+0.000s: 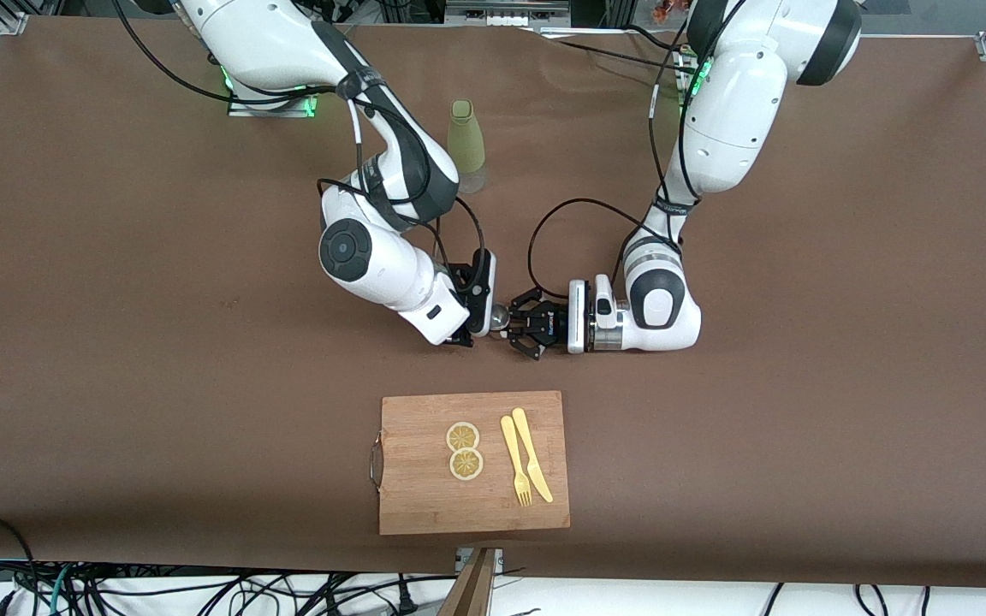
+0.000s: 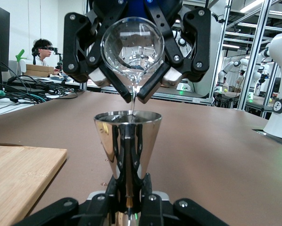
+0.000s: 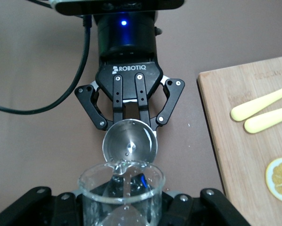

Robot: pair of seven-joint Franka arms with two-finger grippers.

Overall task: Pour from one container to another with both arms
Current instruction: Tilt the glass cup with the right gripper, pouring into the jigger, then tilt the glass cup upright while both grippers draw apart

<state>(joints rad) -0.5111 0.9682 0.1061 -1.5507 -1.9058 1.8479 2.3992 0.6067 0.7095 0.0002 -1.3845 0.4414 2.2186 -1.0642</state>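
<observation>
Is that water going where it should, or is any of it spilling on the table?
Nothing stands out. The right gripper tips the glass tumbler, and a thin stream falls into the steel jigger, held upright by the left gripper. No puddle shows on the table.

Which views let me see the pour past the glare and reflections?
Left wrist view: the glass tumbler is sharp and a thin stream into the steel jigger shows, though the jigger mirrors the room. Right wrist view: the tumbler rim is close and soft, the jigger bowl evenly lit. Front view: both end effectors hide most of the containers.
</observation>
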